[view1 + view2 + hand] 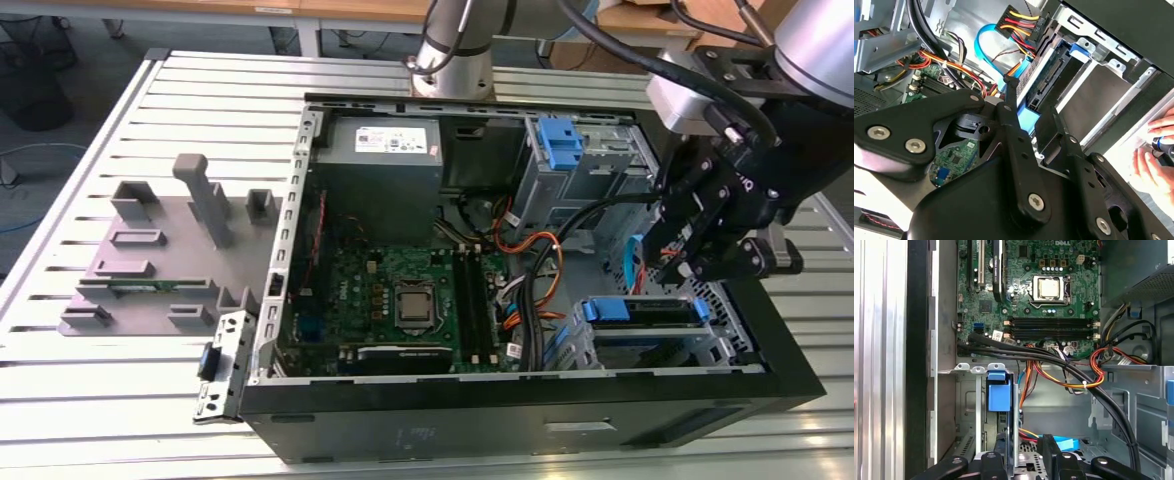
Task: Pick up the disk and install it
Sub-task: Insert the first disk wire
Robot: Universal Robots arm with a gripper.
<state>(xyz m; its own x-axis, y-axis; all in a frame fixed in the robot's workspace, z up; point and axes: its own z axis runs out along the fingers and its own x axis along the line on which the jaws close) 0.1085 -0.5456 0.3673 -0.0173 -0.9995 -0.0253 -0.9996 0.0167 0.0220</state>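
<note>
Disk (641, 309) on edge in the drive cage (585, 345), at 4 o'clock of the open computer case (534, 405) in the exterior view, apparently seated or nearly so; gripper (1023, 449) hangs directly over it, jaws part open.

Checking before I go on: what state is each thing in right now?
Case: open, side panel off.
Disk: sitting in the drive cage.
Tool: about level with the case's top rim, at the disk.
CPU: bare, no cooler.
Memory slots: empty.
</note>
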